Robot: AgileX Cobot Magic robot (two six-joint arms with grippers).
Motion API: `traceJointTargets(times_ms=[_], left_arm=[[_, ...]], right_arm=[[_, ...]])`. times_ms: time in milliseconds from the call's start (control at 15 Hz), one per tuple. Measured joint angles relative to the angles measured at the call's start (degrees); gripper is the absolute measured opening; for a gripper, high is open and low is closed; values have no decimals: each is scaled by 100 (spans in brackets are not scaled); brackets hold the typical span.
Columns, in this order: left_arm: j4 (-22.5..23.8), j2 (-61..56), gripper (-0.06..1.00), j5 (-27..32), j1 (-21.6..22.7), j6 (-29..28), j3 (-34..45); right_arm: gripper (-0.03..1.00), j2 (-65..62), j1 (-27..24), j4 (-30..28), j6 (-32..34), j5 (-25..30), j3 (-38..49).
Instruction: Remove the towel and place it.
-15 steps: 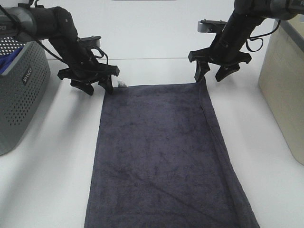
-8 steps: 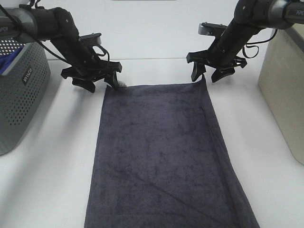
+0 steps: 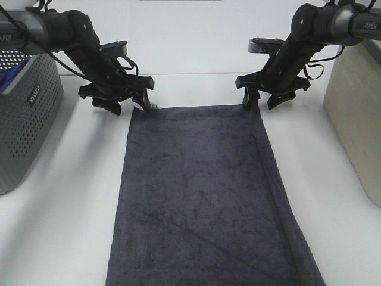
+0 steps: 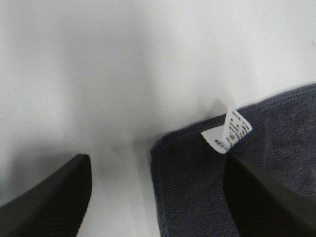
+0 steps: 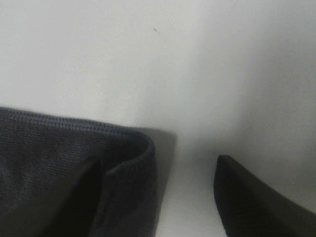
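The dark charcoal towel (image 3: pixel 202 190) lies flat on the white table, running from the far middle to the near edge. My left gripper (image 3: pixel 128 102) is open at the towel's far left corner. In the left wrist view that corner (image 4: pixel 197 168) and its white tag (image 4: pixel 227 131) sit between the fingers of the left gripper (image 4: pixel 158 168), untouched. My right gripper (image 3: pixel 262 98) is open and straddles the far right corner. The right wrist view shows the folded towel hem (image 5: pixel 133 163) by one finger of the right gripper (image 5: pixel 158 182), with the other finger (image 5: pixel 247 197) over bare table.
A grey perforated basket (image 3: pixel 30 107) holding a blue cloth (image 3: pixel 9 80) stands at the left edge. A beige bin (image 3: pixel 357 113) stands at the right edge. A white wall rises behind the table.
The left jaws have spread a little wider and edged along the towel's far left corner. The right gripper has dropped lower over the far right corner. The towel has not moved.
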Motion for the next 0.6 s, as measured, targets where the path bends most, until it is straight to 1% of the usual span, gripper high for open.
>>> traceJointTargets(times_ms=[333,400,467,600], left_arm=[[-92,23,70,-74,0,0,-11],[-201,52,70,-86,0,29,-29],[-476,86,70,-103,-23,223,-40],[-579,92,70,-103,-115,298,-40]], right_arm=[[65,6,0,-11,0,0,-17],[65,6,0,0,-6,0,-17],[65,6,0,57,-11,11,-17],[64,6,0,229,-52,29,-17]])
